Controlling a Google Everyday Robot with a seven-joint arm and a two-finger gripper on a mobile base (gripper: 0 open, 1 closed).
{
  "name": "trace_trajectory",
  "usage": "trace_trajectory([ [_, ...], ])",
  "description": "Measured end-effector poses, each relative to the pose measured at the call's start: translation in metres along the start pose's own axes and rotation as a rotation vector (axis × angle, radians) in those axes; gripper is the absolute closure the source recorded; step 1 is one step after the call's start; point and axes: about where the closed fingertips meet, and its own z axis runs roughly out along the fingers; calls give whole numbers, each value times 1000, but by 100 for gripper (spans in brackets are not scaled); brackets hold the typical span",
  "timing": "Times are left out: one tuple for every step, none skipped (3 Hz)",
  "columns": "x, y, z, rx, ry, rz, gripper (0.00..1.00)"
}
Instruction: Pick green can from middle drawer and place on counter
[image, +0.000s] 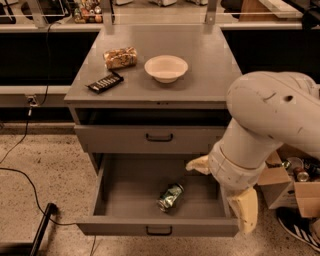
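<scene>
The green can (170, 196) lies on its side on the floor of the open middle drawer (125, 192), right of centre. My gripper (222, 187) hangs at the drawer's right side, to the right of the can and apart from it. Its two cream fingers (198, 165) are spread wide and hold nothing. The large white arm covers the drawer's right edge. The grey counter (200, 80) tops the cabinet.
On the counter stand a white bowl (166, 67), a tan snack packet (120, 57) and a black flat object (105, 82). The shut drawer front (159, 137) is above the open one. A cardboard box (292, 187) stands on the floor at right; a cable and black pole (40, 230) lie at left.
</scene>
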Motion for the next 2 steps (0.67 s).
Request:
trace_trajectory([
  [-2,-2,-2,7,-8,4,0],
  [3,-21,-4,94,24,-33,0],
])
